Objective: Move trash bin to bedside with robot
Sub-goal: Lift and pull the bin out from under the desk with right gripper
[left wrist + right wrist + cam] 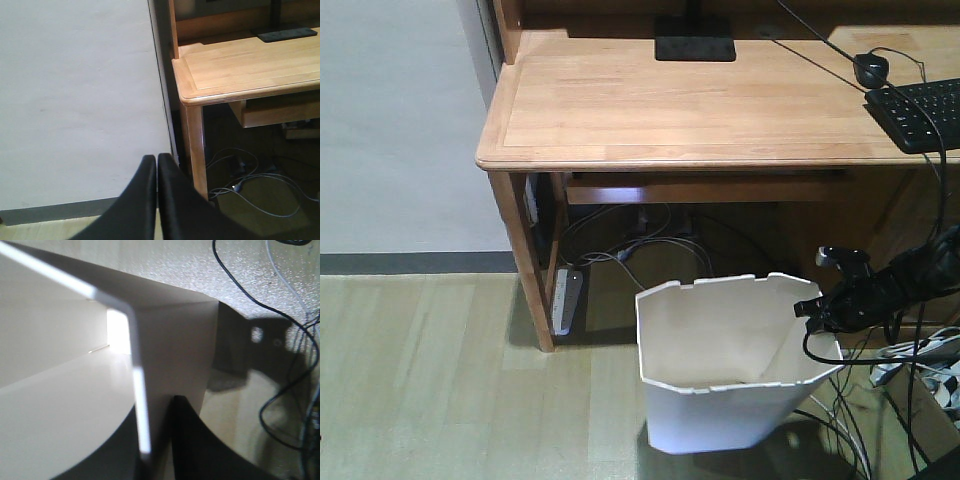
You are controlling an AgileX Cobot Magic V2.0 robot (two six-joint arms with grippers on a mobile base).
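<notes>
The white trash bin [720,400] hangs above the floor in front of the desk, its cream inside facing up. My right gripper [817,308], on a thin black arm with a trailing cable, is at the bin's right rim. In the right wrist view the right gripper [157,412] is shut on the trash bin wall [170,340], one finger inside and one outside. My left gripper [156,158] is shut and holds nothing, facing a white wall beside the desk leg. The bedside is not clearly in view.
A light wooden desk [700,100] carries a keyboard [920,110], a mouse [871,68] and a monitor base [695,45]. A power strip [567,298] lies by the desk leg [197,150]. Loose black cables [880,420] crowd the floor right of the bin.
</notes>
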